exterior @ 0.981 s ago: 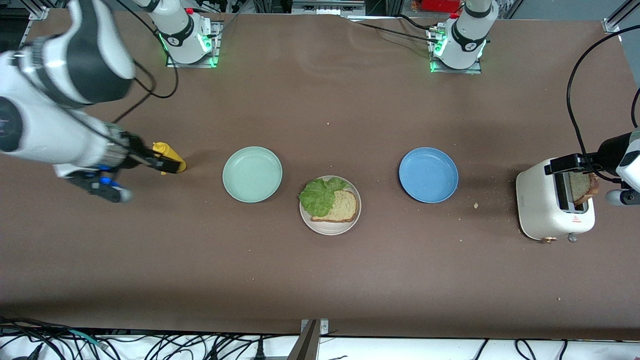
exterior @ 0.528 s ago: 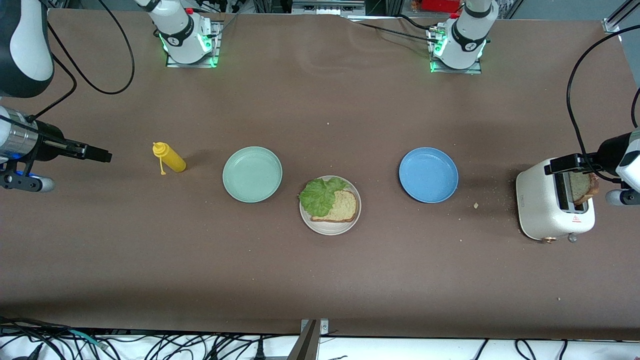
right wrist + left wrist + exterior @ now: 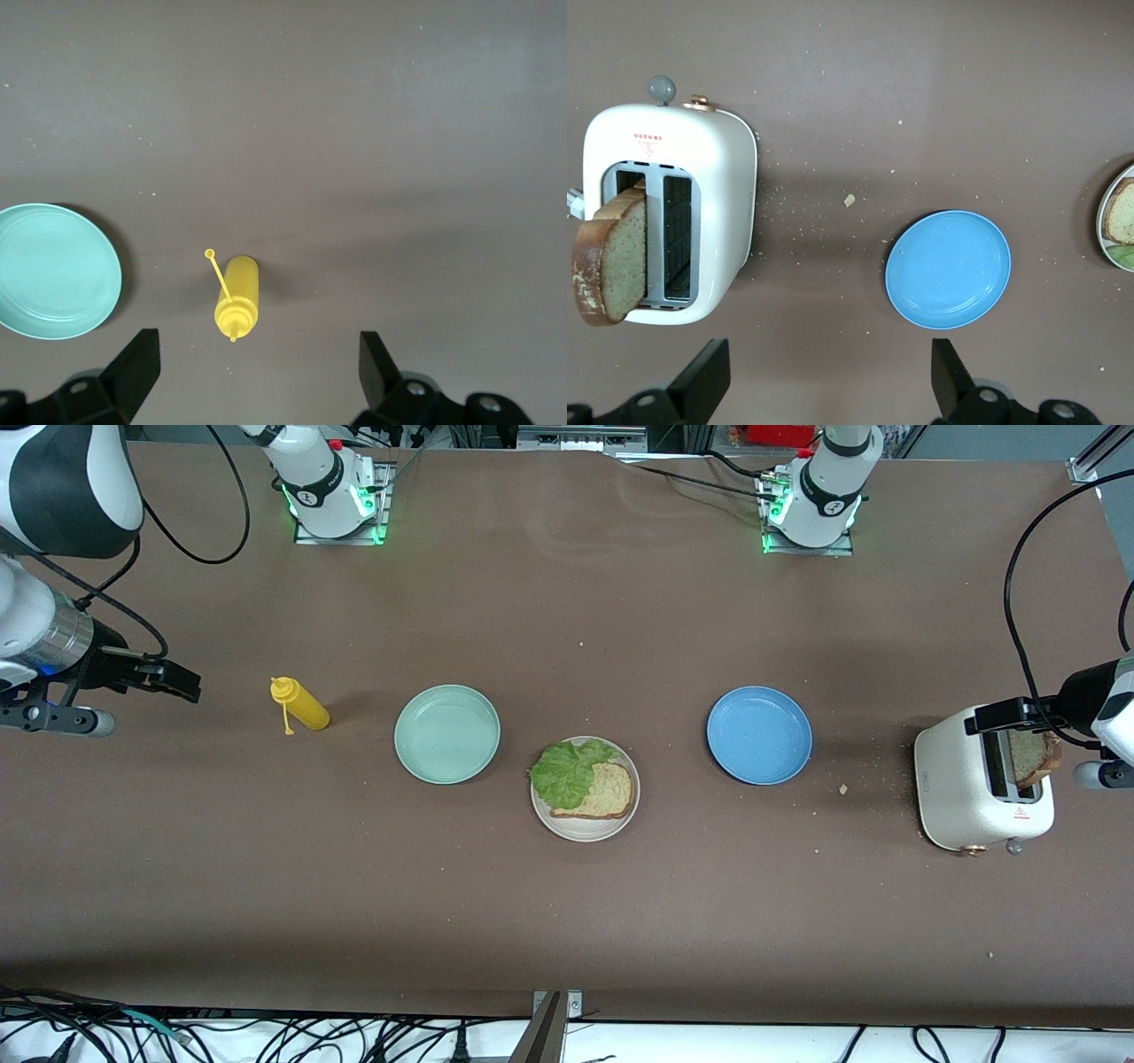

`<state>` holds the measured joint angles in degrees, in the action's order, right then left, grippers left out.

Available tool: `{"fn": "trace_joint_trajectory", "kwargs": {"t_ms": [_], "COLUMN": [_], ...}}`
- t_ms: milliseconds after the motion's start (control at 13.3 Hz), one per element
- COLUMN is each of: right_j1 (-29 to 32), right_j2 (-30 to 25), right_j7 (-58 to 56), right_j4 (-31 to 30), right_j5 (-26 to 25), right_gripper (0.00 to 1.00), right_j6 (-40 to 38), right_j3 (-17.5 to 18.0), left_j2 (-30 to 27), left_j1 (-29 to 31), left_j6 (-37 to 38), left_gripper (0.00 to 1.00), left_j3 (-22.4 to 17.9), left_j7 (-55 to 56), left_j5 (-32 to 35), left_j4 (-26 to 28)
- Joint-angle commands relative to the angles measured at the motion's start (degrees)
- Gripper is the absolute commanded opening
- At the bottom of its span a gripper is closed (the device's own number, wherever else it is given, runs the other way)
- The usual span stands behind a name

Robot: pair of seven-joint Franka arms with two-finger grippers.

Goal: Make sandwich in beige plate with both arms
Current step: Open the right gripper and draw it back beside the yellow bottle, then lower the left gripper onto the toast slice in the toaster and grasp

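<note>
The beige plate (image 3: 585,828) sits mid-table with one bread slice (image 3: 609,793) on it and a green lettuce leaf (image 3: 565,772) lying partly over that slice. A second bread slice (image 3: 1033,757) stands in a slot of the white toaster (image 3: 966,797) at the left arm's end; it also shows in the left wrist view (image 3: 611,261). My left gripper (image 3: 999,716) hangs open and empty above the toaster (image 3: 718,177), and shows in its own wrist view (image 3: 828,394). My right gripper (image 3: 173,682) is open and empty, up in the air at the right arm's end (image 3: 257,376).
A yellow squeeze bottle (image 3: 303,707) lies beside the mint-green plate (image 3: 447,733), toward the right arm's end; both show in the right wrist view (image 3: 237,297), (image 3: 53,270). A blue plate (image 3: 759,735) lies between the beige plate and the toaster. Crumbs lie near the toaster.
My right gripper has pulled away from over the yellow bottle toward the right arm's end of the table. The bottle, plates, bread and left arm have not moved.
</note>
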<state>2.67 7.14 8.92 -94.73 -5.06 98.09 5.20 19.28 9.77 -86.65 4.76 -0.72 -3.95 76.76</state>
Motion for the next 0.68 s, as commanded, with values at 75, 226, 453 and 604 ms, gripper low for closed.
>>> {"fn": "trace_joint_trajectory", "kwargs": {"t_ms": [75, 226, 453, 604], "right_j1": [0.23, 0.23, 0.23, 0.23], "right_j2": [-1.6, -1.69, -1.69, -1.6], "right_j7": [0.3, 0.39, 2.15, 2.24], "right_j4": [-1.77, -1.77, -1.6, -0.63], "right_j5": [-1.27, -1.19, -0.66, -0.57], "right_gripper": [0.99, 0.99, 0.99, 0.99], "right_j6": [1.66, 1.58, 1.66, 1.66], "right_j3": [0.69, 0.69, 0.69, 0.78], "left_j2": [-0.56, -0.64, -1.08, -1.0], "left_j1": [2.0, 4.46, 8.15, 10.18], "left_j6": [-0.1, -1.49, -6.76, -10.1], "left_gripper": [1.0, 1.0, 1.0, 1.0], "left_j3": [-0.01, -0.01, 0.08, 0.08], "left_j7": [-1.03, -1.99, -8.92, -10.79], "left_j5": [2.1, 2.71, 5.62, 5.62], "left_j4": [0.76, 1.89, 6.11, 8.92]}}
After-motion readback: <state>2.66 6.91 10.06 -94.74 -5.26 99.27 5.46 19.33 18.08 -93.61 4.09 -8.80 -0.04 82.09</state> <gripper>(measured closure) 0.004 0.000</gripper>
